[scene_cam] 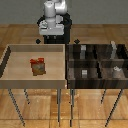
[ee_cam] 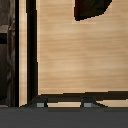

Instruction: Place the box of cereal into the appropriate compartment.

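Observation:
The box of cereal (scene_cam: 38,66) is small, with a red-orange top and a tan-brown front. It stands a little tilted on the floor of the light wooden tray (scene_cam: 15,75), on the exterior view's left. My gripper (scene_cam: 50,39) hangs above the tray's far rim, well behind the box and apart from it. In the wrist view my gripper (ee_cam: 65,103) is open, with its two fingertips (ee_cam: 42,103) spread wide and only pale wood between them. Part of the box shows at the top of the wrist view.
A dark bin (scene_cam: 98,62) split into four compartments stands on the exterior view's right, against the tray. Small grey blocks (scene_cam: 85,73) sit in its compartments. Both stand on thin legs over a wooden floor. A dark shape (ee_cam: 92,7) shows in the wrist view.

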{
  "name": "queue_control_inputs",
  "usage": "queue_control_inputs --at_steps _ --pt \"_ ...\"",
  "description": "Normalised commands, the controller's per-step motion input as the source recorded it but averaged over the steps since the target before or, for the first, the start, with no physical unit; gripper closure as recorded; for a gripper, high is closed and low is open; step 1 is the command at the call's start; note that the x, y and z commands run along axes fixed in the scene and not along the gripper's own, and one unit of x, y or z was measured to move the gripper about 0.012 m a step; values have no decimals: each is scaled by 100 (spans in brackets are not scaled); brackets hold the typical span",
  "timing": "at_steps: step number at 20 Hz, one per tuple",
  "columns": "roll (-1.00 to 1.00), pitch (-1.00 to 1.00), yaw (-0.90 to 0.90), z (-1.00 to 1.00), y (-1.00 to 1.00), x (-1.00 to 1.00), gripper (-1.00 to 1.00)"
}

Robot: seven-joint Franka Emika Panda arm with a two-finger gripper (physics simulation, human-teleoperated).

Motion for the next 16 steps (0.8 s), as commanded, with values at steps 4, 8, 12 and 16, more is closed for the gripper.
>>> queue_control_inputs --at_steps 4,8,12,16 --pt "0 0 0 0 0 0 -100" --pt "0 0 0 0 -25 0 -100" --pt "0 0 0 0 -100 0 -100" --pt "0 0 0 0 -100 0 -100"
